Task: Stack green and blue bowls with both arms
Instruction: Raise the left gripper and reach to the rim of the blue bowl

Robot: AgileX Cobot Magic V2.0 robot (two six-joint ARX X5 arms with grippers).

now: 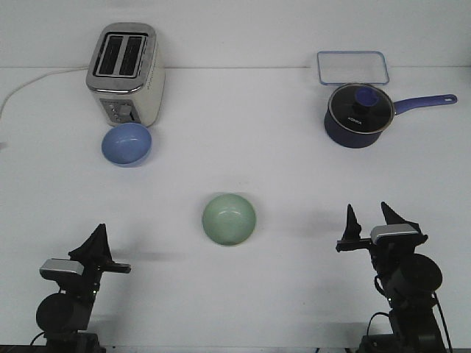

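The pale green bowl (pixel 229 218) sits upright on the white table, near the middle. The light blue bowl (pixel 126 143) sits upright at the back left, right in front of the toaster and touching or nearly touching it. My left gripper (pixel 96 239) is raised at the front left, empty and well apart from both bowls. Its fingers are closed. My right gripper (pixel 372 220) is at the front right, open and empty, level with the green bowl and well to its right.
A silver toaster (pixel 124 73) with a white cord stands at the back left. A dark navy saucepan (pixel 357 114) with a glass lid and a long handle pointing right stands at the back right. A clear lidded box (pixel 352 68) lies behind it.
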